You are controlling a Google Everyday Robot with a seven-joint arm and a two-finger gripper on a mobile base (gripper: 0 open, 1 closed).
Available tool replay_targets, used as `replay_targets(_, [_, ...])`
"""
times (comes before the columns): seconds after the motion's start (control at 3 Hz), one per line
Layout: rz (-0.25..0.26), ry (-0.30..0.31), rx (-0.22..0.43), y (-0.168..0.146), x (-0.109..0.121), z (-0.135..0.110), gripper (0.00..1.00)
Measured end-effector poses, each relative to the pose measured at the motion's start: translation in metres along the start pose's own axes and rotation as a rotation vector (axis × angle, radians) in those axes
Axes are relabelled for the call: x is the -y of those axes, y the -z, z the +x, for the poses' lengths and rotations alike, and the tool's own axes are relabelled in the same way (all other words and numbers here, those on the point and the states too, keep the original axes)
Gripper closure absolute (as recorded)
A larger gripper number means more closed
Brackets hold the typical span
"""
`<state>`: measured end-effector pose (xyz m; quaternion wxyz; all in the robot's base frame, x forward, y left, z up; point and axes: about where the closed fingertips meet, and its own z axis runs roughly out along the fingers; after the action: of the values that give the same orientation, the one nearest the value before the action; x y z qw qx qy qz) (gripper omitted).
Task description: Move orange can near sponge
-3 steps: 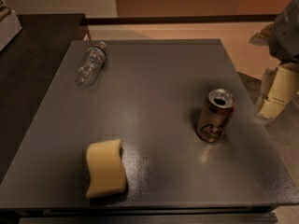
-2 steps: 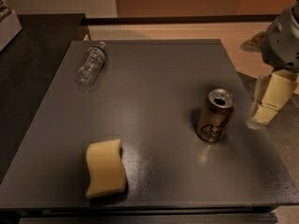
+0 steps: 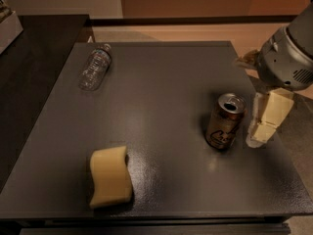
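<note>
The orange can (image 3: 225, 121) stands upright on the dark grey table (image 3: 166, 77), right of the middle, with its silver top open to view. The pale yellow sponge (image 3: 110, 176) lies flat near the table's front left, well apart from the can. My gripper (image 3: 257, 131) hangs at the table's right edge, just right of the can and close beside it, at about the can's height. Its grey wrist housing (image 3: 286, 58) is above it.
A clear plastic water bottle (image 3: 95, 66) lies on its side at the back left of the table. A dark counter (image 3: 29, 58) adjoins the table on the left. Tan floor lies beyond the far and right edges.
My gripper has moved left and slightly down, from off the table's right side to close beside the can. The can, sponge and bottle have not moved.
</note>
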<state>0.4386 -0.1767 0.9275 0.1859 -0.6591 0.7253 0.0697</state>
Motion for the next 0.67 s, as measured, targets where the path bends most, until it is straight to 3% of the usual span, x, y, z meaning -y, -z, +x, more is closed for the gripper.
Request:
replay_targets(0.33, [-0.023,0.019,0.02,-0.0105,-0.0069,-0.0031,0.0])
replay_targets(0.67, [-0.033,0.024,0.027,-0.018,-0.012,-0.0038,0.18])
